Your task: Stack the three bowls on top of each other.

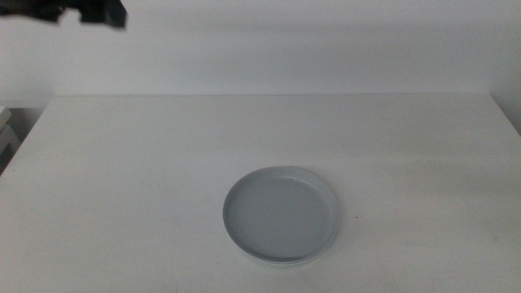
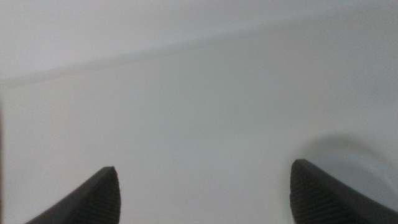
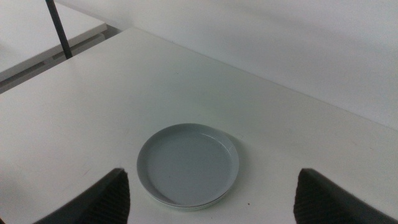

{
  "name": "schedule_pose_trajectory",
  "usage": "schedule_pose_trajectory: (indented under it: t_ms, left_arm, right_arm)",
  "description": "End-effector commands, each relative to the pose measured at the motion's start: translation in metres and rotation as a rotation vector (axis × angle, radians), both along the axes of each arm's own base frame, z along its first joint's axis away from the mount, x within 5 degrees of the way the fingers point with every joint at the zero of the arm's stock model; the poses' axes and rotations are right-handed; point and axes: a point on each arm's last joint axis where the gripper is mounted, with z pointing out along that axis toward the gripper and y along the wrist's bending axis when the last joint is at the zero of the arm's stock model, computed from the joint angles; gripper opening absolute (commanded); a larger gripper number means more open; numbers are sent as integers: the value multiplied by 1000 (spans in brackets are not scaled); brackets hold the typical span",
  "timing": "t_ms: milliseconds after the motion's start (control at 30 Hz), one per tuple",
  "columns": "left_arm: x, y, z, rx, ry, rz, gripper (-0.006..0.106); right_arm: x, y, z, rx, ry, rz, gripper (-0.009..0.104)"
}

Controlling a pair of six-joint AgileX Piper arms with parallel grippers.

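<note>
A broad, flat, matte white counter [image 1: 146, 179] fills nearly everything I see, smooth and pale against an equally pale wall. Toward its near edge sits a stack of shallow round dishes. The top one is a grey-blue bowl [image 1: 281, 213], plate-like, with a low upright rim and a smooth, faintly glossy surface that looks like hard plastic or glazed ceramic. Beneath its near edge a thin pale rim [image 1: 281, 261] peeks out, so at least one more dish lies under it; I cannot tell whether one or two, nor their colours. By that, the stacking looks done or nearly so.

My right end effector [image 3: 211, 199] hangs above the counter, looking down on the stack, its two dark, ribbed jaws spread wide and holding nothing. My left end effector [image 2: 202, 196] is also wide open and empty, over bare counter, with the stack partly in its view.

The main risk, as I judge it, is nudging the stack. The dishes look slick, their rims are low, and the top one seems slightly off-centre on what lies beneath. A low sweep from either arm could slide the top bowl off or push the pile toward the counter's near edge.
</note>
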Motion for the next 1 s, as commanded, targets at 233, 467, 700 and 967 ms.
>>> schedule_pose_trajectory:
  t_ms: [233,467,700,967]
  left_arm:
    - [-11,9,73,-33,-605,39,89]
    - [-19,10,79,-40,-635,40,89]
    - [-40,14,83,-49,-681,40,89]
    - [-98,28,11,26,-550,34,89]
  right_arm:
    - [1,0,13,44,-86,-9,96]
    - [1,0,13,44,-86,-9,96]
    - [1,0,13,43,-86,-9,96]
    - [9,-3,-7,-70,-75,-49,96]
